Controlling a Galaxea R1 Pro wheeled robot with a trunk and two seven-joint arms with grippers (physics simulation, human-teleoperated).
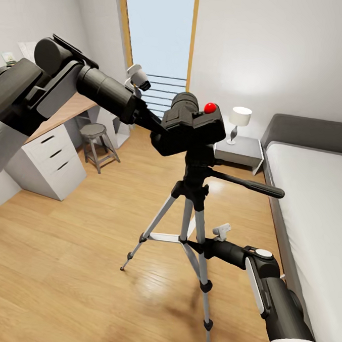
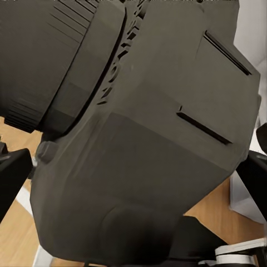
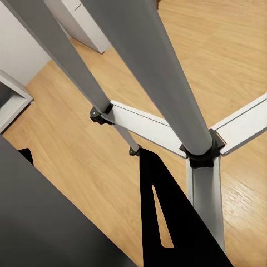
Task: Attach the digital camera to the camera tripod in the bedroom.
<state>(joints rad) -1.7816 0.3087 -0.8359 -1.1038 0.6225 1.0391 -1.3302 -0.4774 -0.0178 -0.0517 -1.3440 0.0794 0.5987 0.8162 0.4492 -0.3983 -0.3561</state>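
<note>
Centrally: digital camera [image 1: 191, 125], black, red round button on top, sitting at the head of the camera tripod [image 1: 193, 213]; whether it is locked on, I cannot tell. My left end effector [image 1: 152, 123] meets the camera's lens-side flank; the fingers are spread wide at both sides of the body, but I cannot tell whether they grip it. In my left wrist view the camera body [image 2: 144, 150] sits right against the lens.

Below the camera: tripod head with long pan handle pointing away from my left end effector, toward the bed [image 1: 315, 210]. Three silver legs, spread on the wood floor [image 1: 59, 265].

My right end effector [image 1: 199, 243] sits low at the centre column, by the leg braces; I cannot tell its grip. My right wrist view shows a silver leg [image 3: 150, 78] just beside it.

Further out: grey stool [image 1: 95, 143], white drawer counter [image 1: 53, 158], nightstand [image 1: 240, 152] with lamp [image 1: 239, 122], tall window [image 1: 158, 43].
</note>
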